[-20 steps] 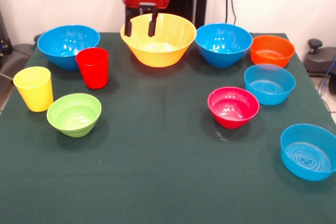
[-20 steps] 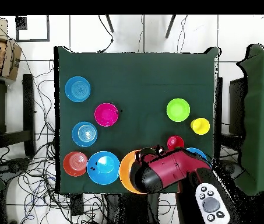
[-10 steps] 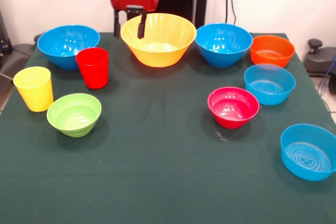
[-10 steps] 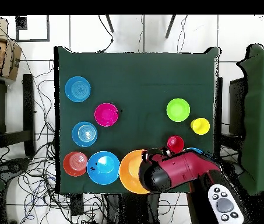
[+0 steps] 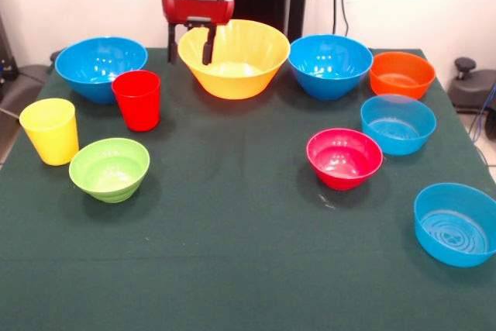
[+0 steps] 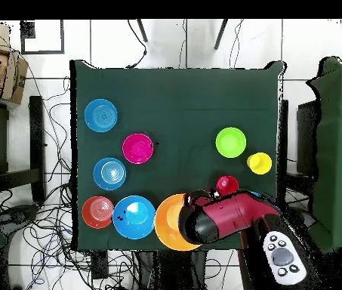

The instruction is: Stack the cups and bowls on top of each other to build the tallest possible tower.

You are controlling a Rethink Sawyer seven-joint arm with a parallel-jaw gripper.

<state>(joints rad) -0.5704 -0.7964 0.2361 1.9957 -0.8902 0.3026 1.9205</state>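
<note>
Eight bowls (image 5: 232,58) and two cups (image 5: 138,99) stand apart, upright, none stacked.

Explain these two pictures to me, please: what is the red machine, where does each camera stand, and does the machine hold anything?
The red machine is a robot arm; its gripper is open and holds nothing. It hangs at the rim of the big yellow bowl.

One picture is taken from across the table, facing the robot. The other looks straight down from above, with the robot at the bottom.

On the green table stand eight bowls and two cups: a red cup and a yellow cup. Nothing is stacked yet.
</note>
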